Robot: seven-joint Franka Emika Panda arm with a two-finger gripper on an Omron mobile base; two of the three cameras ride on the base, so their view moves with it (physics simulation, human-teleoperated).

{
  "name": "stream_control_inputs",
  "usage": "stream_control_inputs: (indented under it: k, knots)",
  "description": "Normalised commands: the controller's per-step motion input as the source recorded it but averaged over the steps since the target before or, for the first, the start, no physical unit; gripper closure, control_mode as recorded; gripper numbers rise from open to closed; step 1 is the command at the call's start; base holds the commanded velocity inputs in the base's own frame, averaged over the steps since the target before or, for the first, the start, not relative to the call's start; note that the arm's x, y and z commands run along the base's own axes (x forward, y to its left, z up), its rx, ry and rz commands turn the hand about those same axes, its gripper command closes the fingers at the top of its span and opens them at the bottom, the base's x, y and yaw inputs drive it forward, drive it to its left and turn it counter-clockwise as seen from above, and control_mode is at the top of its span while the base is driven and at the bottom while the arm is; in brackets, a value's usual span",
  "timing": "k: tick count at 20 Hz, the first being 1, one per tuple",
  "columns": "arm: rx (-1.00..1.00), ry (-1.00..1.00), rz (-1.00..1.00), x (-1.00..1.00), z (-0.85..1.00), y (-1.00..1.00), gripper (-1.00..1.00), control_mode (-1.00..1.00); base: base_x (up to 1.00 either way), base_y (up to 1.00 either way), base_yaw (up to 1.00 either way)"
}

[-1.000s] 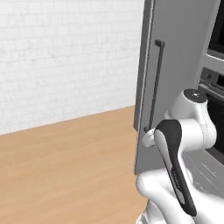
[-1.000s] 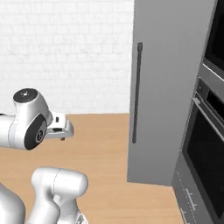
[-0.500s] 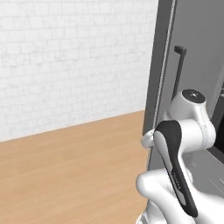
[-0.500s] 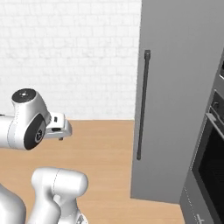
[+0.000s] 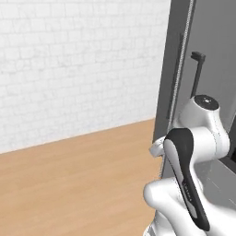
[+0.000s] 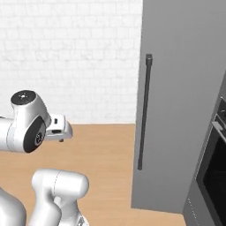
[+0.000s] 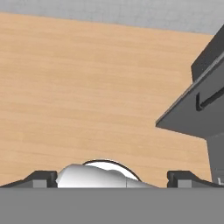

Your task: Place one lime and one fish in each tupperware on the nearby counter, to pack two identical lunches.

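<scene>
The lime, the fish, the tupperware and the counter are out of view. In the hand view my gripper (image 7: pixel 113 178) is open, its two dark fingertips (image 7: pixel 41 178) set far apart with nothing between them, looking down at a light wood floor (image 7: pixel 87 87). The white hand (image 6: pixel 59 128) juts out to the right of the arm's round joint in the right base view. It peeks out to the left of the black-striped forearm, beside the fridge, in the left base view (image 5: pixel 156 147).
A tall grey fridge (image 6: pixel 185 101) with a dark vertical handle (image 6: pixel 144 112) stands close on the right. A black oven front (image 6: pixel 214 172) sits beyond it. A white brick wall (image 5: pixel 78 64) closes off the wood floor (image 5: pixel 73 184) behind.
The whole picture has shifted: the fridge has slid right and grown larger in both base views and the oven has moved toward the edge, so the camera has moved. The gripper stays open.
</scene>
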Motion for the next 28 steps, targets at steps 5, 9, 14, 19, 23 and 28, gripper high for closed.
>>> stream_control_inputs:
  k: [5, 9, 14, 19, 23, 28]
  knots:
    - [0.00, 0.00, 0.00, 0.00, 0.00, 0.00, -1.00, 1.00, 1.00, 0.00, 0.21]
    - [0.00, 0.00, 0.00, 0.00, 0.00, 0.00, -1.00, 1.00, 1.00, 0.30, -0.18]
    - [0.00, 0.00, 0.00, 0.00, 0.00, 0.00, -1.00, 1.00, 0.92, 0.78, -0.64]
    - [0.00, 0.00, 0.00, 0.00, 0.00, 0.00, -1.00, 1.00, 0.76, 0.67, -0.73]
    - [0.00, 0.00, 0.00, 0.00, 0.00, 0.00, -1.00, 1.00, 0.41, 0.35, -0.88]
    - [0.00, 0.00, 0.00, 0.00, 0.00, 0.00, -1.00, 1.00, 0.07, 0.12, -0.96]
